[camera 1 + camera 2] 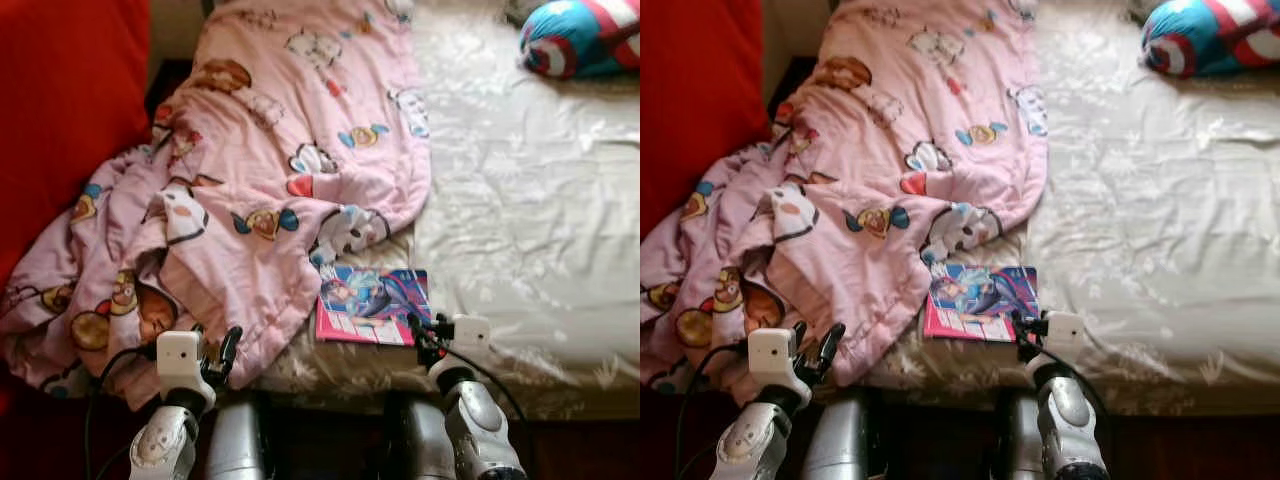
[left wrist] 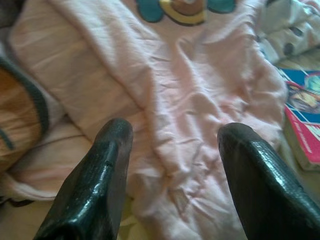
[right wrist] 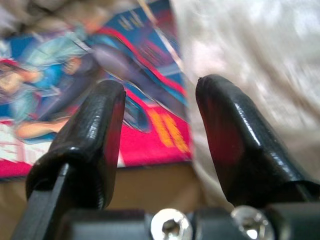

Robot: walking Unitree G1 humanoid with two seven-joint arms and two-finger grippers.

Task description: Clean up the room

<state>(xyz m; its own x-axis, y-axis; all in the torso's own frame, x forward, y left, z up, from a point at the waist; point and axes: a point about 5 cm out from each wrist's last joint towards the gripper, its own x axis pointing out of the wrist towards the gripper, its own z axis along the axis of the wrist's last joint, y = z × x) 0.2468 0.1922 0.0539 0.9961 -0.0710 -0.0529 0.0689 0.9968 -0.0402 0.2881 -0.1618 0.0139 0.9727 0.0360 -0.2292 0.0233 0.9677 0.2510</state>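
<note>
We see the comic book [image 1: 372, 306] lying flat at lower centre of the frame, on the bed [image 1: 520, 200] near its front edge, just ahead-left of our right claw [image 1: 428, 333], which is spread wide. Its long axis runs left-right. Our left claw [image 1: 215, 352], also wide, faces the pink blanket [image 1: 270, 170]. Bare sheet lies right.

The pink cartoon blanket [image 1: 270, 170] runs off the head view at twelve and nine o'clock and lies beside the upper left corner of the comic book [image 1: 373, 305], and it hides the bed sheet [image 1: 520, 200] beneath it. A striped blue, red and white cushion [image 1: 582, 36] at about one o'clock is cut by the top and right edges, so its full shape cannot be told. In the right wrist view the comic's cover [image 3: 75, 90] is too blurred for its lettering to be read.
</note>
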